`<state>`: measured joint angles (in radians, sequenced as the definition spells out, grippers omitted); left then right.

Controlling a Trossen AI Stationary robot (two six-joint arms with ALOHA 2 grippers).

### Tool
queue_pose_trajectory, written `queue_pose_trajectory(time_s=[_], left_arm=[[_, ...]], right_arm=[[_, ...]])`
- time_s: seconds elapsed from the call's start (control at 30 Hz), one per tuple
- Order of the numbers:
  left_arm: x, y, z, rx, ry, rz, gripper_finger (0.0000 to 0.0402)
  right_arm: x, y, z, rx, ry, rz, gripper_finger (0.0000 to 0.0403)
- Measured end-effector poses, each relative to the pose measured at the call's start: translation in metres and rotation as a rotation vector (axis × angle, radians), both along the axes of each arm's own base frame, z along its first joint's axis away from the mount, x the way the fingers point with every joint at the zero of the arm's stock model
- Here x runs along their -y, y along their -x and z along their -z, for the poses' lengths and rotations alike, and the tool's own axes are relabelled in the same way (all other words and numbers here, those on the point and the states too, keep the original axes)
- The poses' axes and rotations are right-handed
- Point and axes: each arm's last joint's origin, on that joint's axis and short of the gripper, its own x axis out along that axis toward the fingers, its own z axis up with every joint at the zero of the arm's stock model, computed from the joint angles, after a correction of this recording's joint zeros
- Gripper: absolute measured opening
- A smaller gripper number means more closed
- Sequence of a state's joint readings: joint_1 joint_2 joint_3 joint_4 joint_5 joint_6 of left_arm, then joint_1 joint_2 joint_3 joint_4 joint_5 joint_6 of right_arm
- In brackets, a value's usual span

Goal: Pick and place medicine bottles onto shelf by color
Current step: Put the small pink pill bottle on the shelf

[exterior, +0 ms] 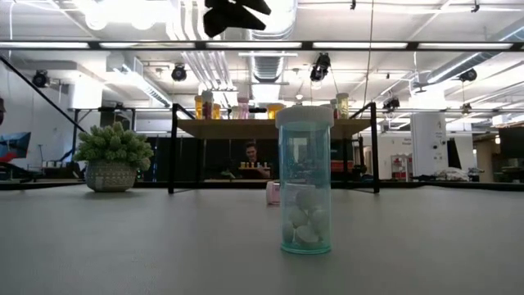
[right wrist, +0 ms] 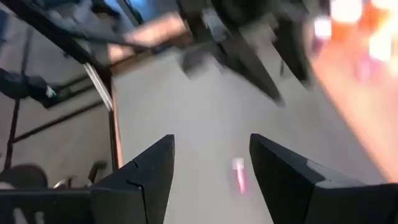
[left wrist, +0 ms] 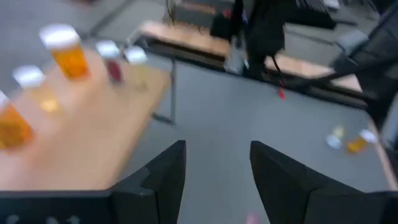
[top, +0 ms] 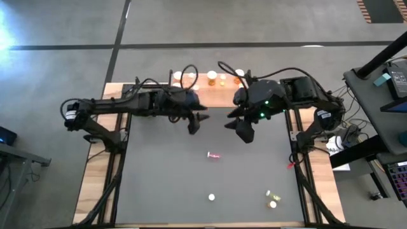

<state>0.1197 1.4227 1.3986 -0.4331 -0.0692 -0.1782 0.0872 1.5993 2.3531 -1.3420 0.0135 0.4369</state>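
Right pincer [right wrist: 211, 180] open, empty, above grey mat [right wrist: 186, 118]; pink bottle [right wrist: 239, 173] lying beyond.

Several bottles [top: 212, 77] stand on the shelf [top: 203, 95] at the worktop's [top: 159, 172] far edge. One bottle [top: 213, 155] lies mid-worktop; three more [top: 272, 199] sit near the front.

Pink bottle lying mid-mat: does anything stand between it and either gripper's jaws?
Nothing visible does. The pink bottle lies alone on bare mat; the left gripper and right gripper hang above it, jaws open and empty.
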Motion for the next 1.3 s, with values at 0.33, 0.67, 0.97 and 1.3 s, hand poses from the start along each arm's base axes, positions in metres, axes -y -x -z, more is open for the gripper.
queue_pose_trajectory(time_s=[0.33,0.67,0.97,1.3], left_arm=[[0.026,0.016,0.008,-0.126,0.173,-0.017,0.0163],[0.047,0.065,0.000,-0.247,0.383,-0.149,0.0162],[0.080,0.109,-0.021,-0.143,0.455,-0.231,0.0162],[0.097,0.125,-0.028,-0.080,0.415,-0.216,0.0162]], right_arm=[[-0.015,-0.019,0.039,-0.294,-0.037,0.050,0.0199],[-0.027,-0.047,0.081,-0.454,0.252,-0.081,0.0199],[-0.059,-0.042,0.150,-0.520,0.560,-0.098,0.0199],[-0.076,-0.066,0.208,-0.257,0.445,-0.166,0.0199]])
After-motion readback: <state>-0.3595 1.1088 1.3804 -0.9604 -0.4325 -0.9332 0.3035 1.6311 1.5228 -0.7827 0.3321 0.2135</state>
